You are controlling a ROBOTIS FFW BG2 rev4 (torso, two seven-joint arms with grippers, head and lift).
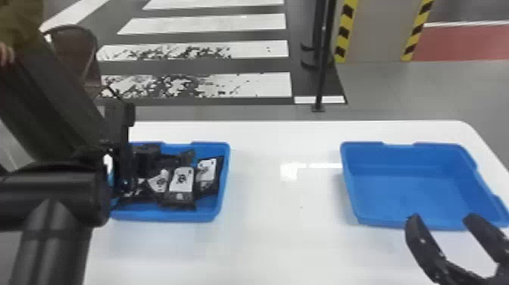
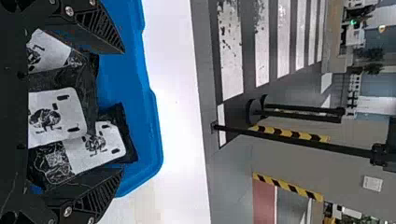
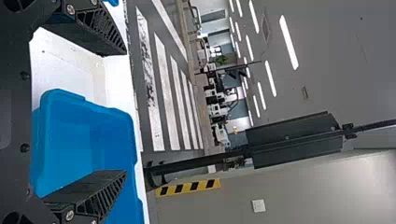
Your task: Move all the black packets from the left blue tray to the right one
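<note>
My left gripper [image 1: 130,185] is over the left part of the left blue tray [image 1: 217,204], where several black packets [image 1: 181,182] with white labels lie in a pile. In the left wrist view, the left gripper [image 2: 122,109] has its two fingers wide apart, with labelled packets [image 2: 56,116] lying between and below them. My right gripper [image 1: 437,227] stands open at the near edge of the right blue tray [image 1: 409,189], which holds nothing. The right wrist view shows the right gripper [image 3: 125,112] spread with that tray [image 3: 112,135] beyond its fingers.
Both trays sit on a white table [image 1: 280,227], with a wide gap between them. Behind the table stands a black pole [image 1: 322,75] on the floor. A person's hand [image 1: 5,53] shows at the far left, away from the packets.
</note>
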